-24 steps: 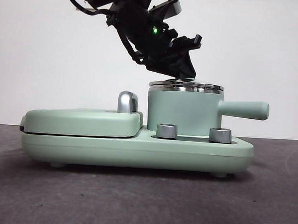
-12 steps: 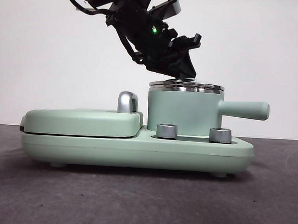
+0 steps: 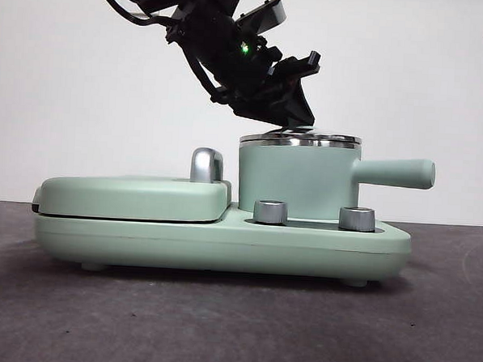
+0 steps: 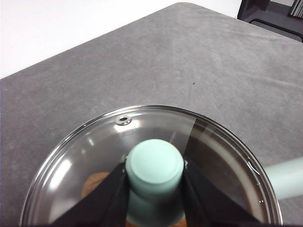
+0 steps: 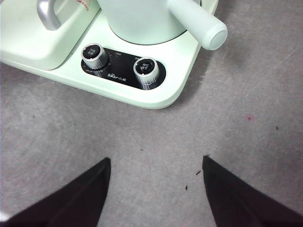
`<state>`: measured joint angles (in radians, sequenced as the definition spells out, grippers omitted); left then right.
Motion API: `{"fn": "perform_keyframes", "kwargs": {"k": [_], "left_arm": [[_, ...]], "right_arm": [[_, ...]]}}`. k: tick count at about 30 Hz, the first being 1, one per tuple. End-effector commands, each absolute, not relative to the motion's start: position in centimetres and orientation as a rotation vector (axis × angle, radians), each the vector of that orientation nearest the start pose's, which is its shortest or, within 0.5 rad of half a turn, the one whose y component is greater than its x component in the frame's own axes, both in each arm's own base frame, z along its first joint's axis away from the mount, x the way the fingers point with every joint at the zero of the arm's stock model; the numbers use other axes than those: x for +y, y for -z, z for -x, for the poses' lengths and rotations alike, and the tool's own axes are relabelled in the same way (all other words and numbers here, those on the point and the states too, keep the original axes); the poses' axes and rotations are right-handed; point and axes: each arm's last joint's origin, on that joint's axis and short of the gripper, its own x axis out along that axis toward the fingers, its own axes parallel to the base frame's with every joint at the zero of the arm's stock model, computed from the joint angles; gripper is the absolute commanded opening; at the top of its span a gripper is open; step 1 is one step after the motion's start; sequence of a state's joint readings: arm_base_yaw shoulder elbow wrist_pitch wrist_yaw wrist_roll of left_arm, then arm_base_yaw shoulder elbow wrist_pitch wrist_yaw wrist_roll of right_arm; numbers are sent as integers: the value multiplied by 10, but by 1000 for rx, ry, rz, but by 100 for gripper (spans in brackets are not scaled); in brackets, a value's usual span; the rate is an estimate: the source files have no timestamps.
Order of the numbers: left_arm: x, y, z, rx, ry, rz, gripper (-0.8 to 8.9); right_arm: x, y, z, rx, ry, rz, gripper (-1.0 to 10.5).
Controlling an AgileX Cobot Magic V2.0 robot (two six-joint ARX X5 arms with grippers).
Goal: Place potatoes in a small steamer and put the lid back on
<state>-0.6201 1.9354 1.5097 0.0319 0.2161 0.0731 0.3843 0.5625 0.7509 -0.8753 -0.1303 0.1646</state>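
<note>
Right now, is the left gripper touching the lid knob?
Touching. The left wrist view shows the left gripper with both black jaws pressed against the sides of the mint knob of the lid.

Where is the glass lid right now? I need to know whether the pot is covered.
The lid sits on the small steamer, slightly tilted in the front view, its knob held by the left pincer.

Black throughout: left arm blocky and angular, with looped black cables up top, a small green light glowing on the wrist and a grey plate at the upper edge. Matte black wedge-shaped jaws, smooth and unmarked, on both grippers.
</note>
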Motion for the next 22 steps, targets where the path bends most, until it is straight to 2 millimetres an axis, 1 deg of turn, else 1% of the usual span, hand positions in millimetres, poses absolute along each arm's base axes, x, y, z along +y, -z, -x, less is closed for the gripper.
{"fn": "perform_keyframes", "kwargs": {"k": [1, 3, 5, 8, 11, 14, 19, 22], "left_arm": [[-268, -251, -366, 458, 827, -119, 23], [-269, -251, -366, 457, 829, -118, 80], [-269, -251, -366, 454, 829, -118, 167], [-269, -252, -366, 451, 829, -117, 226], [-270, -255, -367, 444, 830, -114, 227], [-270, -264, -366, 424, 832, -107, 226], [-262, -288, -355, 407, 831, -95, 226], [-252, -303, -345, 437, 823, -97, 226]], "right_arm": [[42, -290, -92, 720, -440, -70, 297], [42, -290, -92, 720, -440, -70, 297], [42, -290, -92, 720, -440, -70, 297], [42, -290, -92, 720, -440, -70, 297], [42, -290, -92, 721, -440, -70, 297], [42, -289, -92, 730, -438, -69, 297], [41, -288, -91, 744, -436, -66, 298], [41, -288, -91, 744, -436, -66, 298]]}}
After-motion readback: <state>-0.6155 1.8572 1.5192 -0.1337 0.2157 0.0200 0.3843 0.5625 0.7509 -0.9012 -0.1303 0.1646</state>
